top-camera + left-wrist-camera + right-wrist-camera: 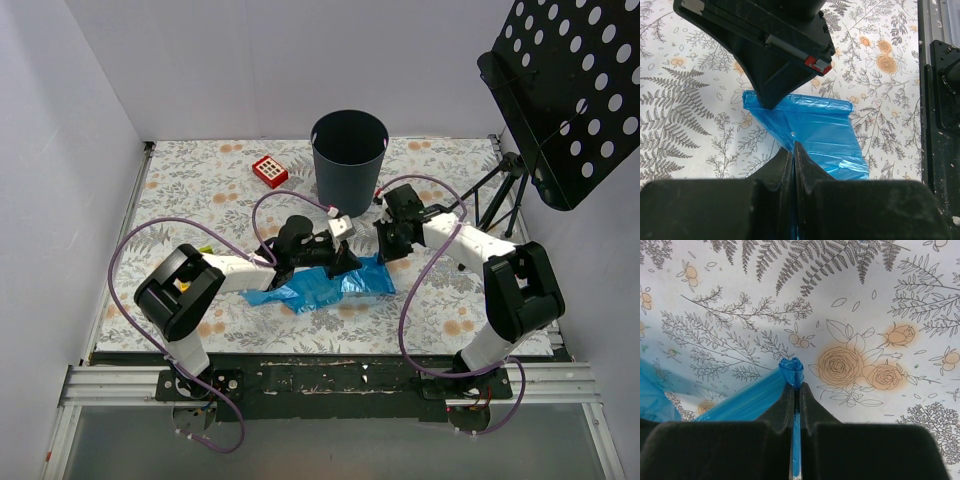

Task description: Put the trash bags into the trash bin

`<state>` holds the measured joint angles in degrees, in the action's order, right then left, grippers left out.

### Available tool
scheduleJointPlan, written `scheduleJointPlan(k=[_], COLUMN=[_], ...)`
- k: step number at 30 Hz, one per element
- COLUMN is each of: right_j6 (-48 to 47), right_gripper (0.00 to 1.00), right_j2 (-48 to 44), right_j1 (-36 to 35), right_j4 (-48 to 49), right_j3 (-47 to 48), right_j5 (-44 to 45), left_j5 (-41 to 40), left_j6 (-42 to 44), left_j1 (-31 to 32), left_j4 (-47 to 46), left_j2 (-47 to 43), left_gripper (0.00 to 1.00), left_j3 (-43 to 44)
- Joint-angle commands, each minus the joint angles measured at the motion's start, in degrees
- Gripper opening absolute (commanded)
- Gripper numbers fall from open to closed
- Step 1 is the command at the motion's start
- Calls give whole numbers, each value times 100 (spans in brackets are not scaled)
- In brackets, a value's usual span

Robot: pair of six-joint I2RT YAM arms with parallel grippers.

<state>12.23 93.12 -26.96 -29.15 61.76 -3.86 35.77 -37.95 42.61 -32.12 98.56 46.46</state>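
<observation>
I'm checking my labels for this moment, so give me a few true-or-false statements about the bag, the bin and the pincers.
1. The left pincer and the right pincer are both shut on the blue trash bag. True.
2. The trash bag is inside the trash bin. False: it is out on the table, nearer the arms' bases.
3. A red tile lies left of the bin. True.
4. The black music stand is on the left side. False: it is on the right.

We note the trash bag (pixel 322 288) lying on the table (pixel 190 195) before the trash bin (pixel 348 160), a tile (pixel 269 171) left of the bin.
</observation>
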Motion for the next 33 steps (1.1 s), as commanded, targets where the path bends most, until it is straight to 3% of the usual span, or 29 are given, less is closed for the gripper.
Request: scheduleJointPlan(k=[1,6,10,13,16,21,28,33], right_j6=[-186,-265,-562,-958,-1519,-2461,-3111,-3359], right_gripper=[1,1,1,45,60,65,67,65], right_j2=[31,13,-223,-557,-952,-1463,-1262,-1112], right_j1=[253,270,270,270,270,192,-195,-433], right_j4=[128,190,321,278,208,567,1419,1842], right_j3=[-348,-366,-270,-287,-401,-779,-1016,-1227], right_j5=[913,887,186,-88,-535,-1362,-2311,-2277], left_j5=[335,395,344,80,-96,-316,-588,-702], left_j6=[-247,-178,-89,-361,-677,-1170,-1355,-1407], left_j1=[54,90,90,90,90,90,81,2], left_j4=[-488,-322,-14,-75,47,205,645,838], left_j2=[-680,-646,-453,-435,-461,-487,-751,-865], left_gripper=[0,0,0,0,0,0,0,0], left_j3=[4,39,22,-119,-146,-242,-392,-418])
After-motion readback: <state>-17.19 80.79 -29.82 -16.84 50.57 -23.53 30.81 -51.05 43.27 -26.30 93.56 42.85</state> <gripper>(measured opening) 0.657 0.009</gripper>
